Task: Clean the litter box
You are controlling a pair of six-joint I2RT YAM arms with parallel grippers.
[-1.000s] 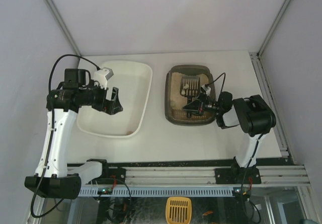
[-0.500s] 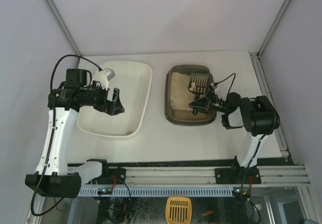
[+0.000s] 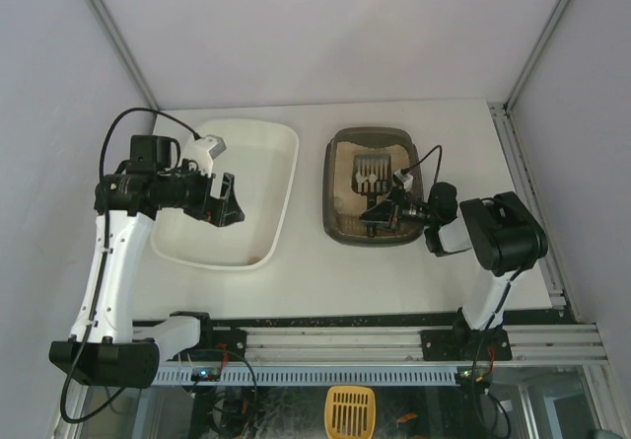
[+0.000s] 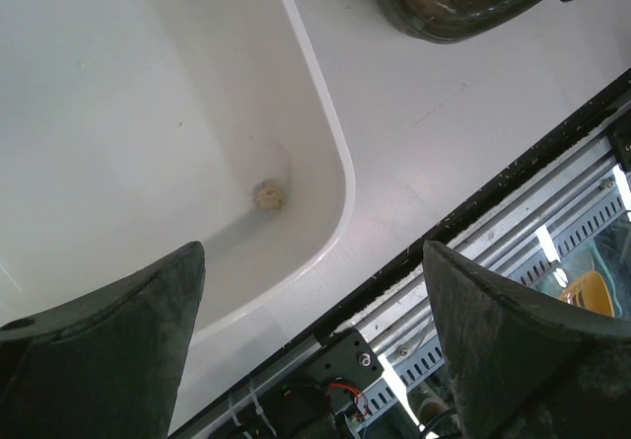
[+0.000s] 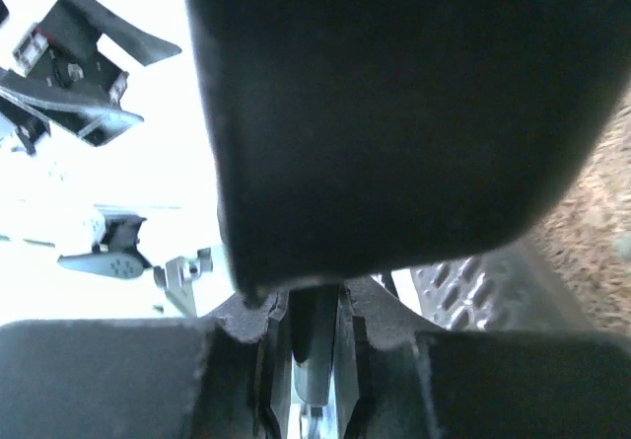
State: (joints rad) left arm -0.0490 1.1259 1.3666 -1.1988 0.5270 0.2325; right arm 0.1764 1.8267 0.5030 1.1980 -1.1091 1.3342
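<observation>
The white counter (image 3: 434,271) carries two trays, with a strip of bare surface between them. The larger is a glossy white tray (image 3: 261,153) on the left half, reaching from near the far edge towards the near edge and turned slightly askew. The litter box (image 3: 329,197), a smaller dark grey-brown tray with a thick rim, sits right of the counter's centre and closer to the far edge than the near one. Beige sandy litter (image 3: 345,178) covers its floor.

The left arm reaches over the white tray. The left hand (image 3: 225,202) hangs above the tray's right half, released, with its two dark fingers (image 4: 108,340) spread wide and nothing between them.

The right arm bends in low from the right edge of the counter. The right hand (image 3: 380,212) is over the near part of the litter box, clenched on the handle of a grey slotted scoop (image 3: 370,171). The right wrist view shows the handle pinched in the narrow gap between the jaws. The scoop's slotted head lies over the litter in the far half of the box. Whether it touches the litter cannot be told.

A small beige clump (image 4: 268,195) lies on the floor of the white tray, close to its near right corner.
</observation>
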